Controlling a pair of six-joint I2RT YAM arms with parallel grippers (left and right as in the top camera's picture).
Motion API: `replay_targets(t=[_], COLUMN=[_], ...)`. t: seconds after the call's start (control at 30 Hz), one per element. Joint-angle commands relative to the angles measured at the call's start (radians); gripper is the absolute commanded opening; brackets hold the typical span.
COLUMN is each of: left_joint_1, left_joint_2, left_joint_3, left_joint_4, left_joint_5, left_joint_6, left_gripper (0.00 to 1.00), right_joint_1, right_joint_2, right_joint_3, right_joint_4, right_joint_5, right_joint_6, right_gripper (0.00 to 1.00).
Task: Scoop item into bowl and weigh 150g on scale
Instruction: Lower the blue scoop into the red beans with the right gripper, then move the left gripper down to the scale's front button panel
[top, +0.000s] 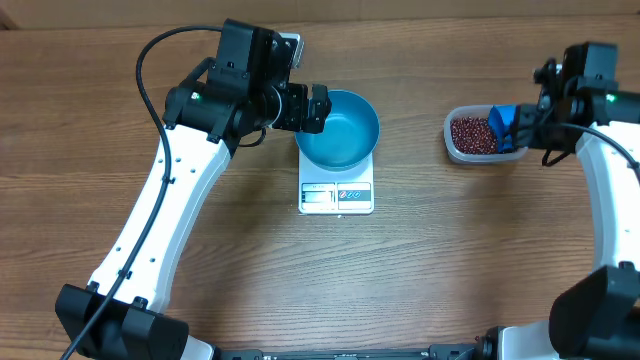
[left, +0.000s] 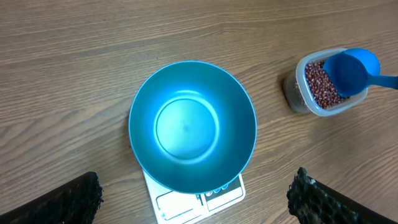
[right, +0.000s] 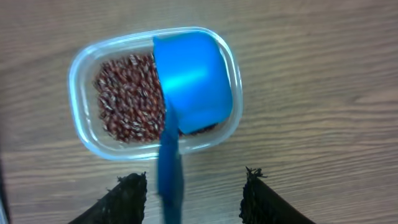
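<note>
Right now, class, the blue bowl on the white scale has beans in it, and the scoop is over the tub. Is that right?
No: the bowl on the scale is empty, as the left wrist view shows; the scoop is over the tub.

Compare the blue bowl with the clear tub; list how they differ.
The bowl is round and opaque blue; the tub is a clear rounded rectangle. The bowl is empty; the tub holds beans. The bowl sits on the scale; the tub sits on the table. Both are open-topped.
</note>
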Motion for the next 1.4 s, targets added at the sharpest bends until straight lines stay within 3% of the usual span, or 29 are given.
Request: replay_targets(t=[0.0,0.2,0.37,0.8,1.0,1.13,1.33,1.37], left_joint_1=[0.003,0.003,0.003,0.003,0.003,0.003,0.003,-0.002], left_joint_2=[0.001,0.016,0.032,0.032,0.032,0.032,0.032,0.032], left_joint_3=[0.013,0.013,0.013,0.013,0.013,0.013,0.013,0.013], left_joint_4=[0.002,0.002,-0.01,-0.021,-0.025,-0.026,-0.05,-0.062], left_joint_5=[-0.02,-0.019,-0.019,-0.019,-0.019,-0.019,-0.019,-0.021], left_joint_6=[0.023,0.022,0.022,0.023,0.023,0.023,0.029,0.056], left_gripper=[0.99,1.0,1.0,0.89,0.89,0.87,0.8,0.75], right_joint_1=[-0.014,-0.017,-0.017,-0.017,-0.017,-0.017,-0.017,-0.017], right_joint_2=[-0.026,-0.023,-0.02,0.068,0.075,0.075,0.075,0.075], right_joint_3=[-0.026,-0.119,-0.124,-0.124,-0.124,-0.124,-0.124,-0.124], right_joint_4=[0.048,0.153,0.192,0.22,0.257,0.258,0.251,0.251], right_joint_5=[-0.082,-0.215,-0.15,-0.089,-0.088,-0.089,-0.092,-0.092], right_joint_6=[-0.079,-0.155,-0.157,-0.157,-0.157,-0.153,-0.149,-0.149], right_gripper=[0.47,0.47,0.43,0.33,0.22,0.05,0.04,0.04])
